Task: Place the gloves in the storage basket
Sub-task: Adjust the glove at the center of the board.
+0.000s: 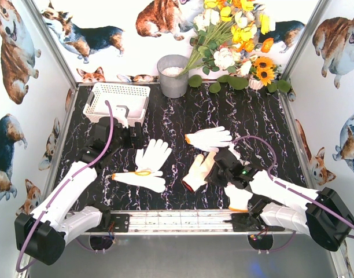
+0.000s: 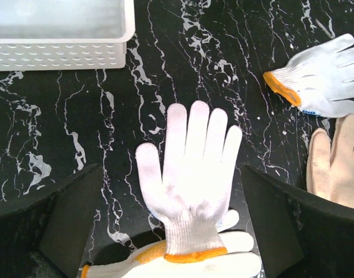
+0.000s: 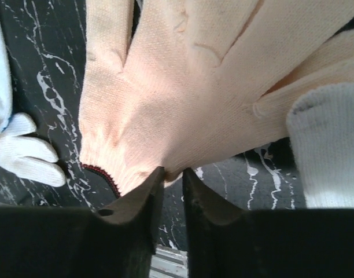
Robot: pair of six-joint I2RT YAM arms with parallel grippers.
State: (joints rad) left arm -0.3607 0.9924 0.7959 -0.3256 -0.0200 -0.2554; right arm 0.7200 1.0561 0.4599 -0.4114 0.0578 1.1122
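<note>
Right wrist: right gripper pinches cream glove, dark-red cuff trim; left gripper spread wide.

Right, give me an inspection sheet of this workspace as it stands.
Surface: black marble-pattern table; no spills seen.
Job's things: storage basket at the far left; white glove lying over a second glove; orange-cuffed glove; cream glove; another glove partly under the right arm.
Clutter: grey bucket and flower bunch at the far edge.
Grippers: left gripper open above the white glove; right gripper pinched on the cream glove's edge near its cuff.
Cables: a purple cable loops along each arm.
Surroundings: corgi-print walls.
</note>
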